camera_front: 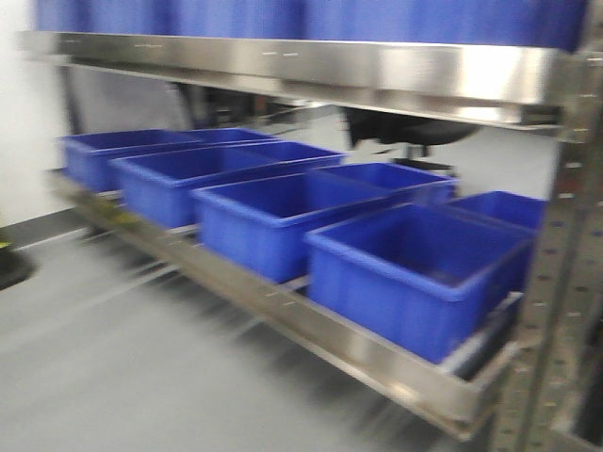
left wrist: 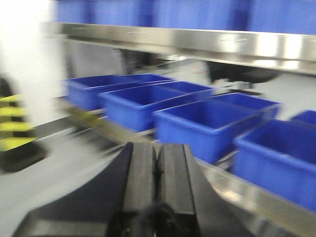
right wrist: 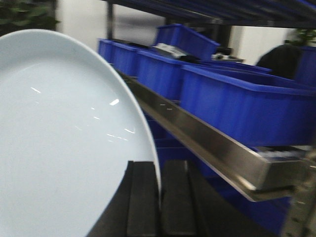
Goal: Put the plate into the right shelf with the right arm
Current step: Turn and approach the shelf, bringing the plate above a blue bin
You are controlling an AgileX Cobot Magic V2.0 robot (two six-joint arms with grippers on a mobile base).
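Note:
A large white plate (right wrist: pixel 64 138) fills the left of the right wrist view, held on edge. My right gripper (right wrist: pixel 159 168) is shut on the plate's rim, one black finger (right wrist: pixel 142 197) on each side. It is level with the steel shelf rail (right wrist: pixel 207 140), to the rail's left. My left gripper (left wrist: pixel 157 150) is shut and empty, its fingers (left wrist: pixel 140 173) pressed together, in front of the shelf rail (left wrist: pixel 232 185). Neither gripper nor the plate shows in the front view.
A steel shelf (camera_front: pixel 311 325) carries a row of blue bins (camera_front: pixel 415 273) (left wrist: pixel 207 126) (right wrist: pixel 247 106), with more blue bins on the shelf above (camera_front: pixel 311 19). A steel upright post (camera_front: pixel 556 311) stands at the right. Grey floor (camera_front: pixel 104 339) lies before the shelf. A black-and-yellow striped object (left wrist: pixel 15 123) is at the left.

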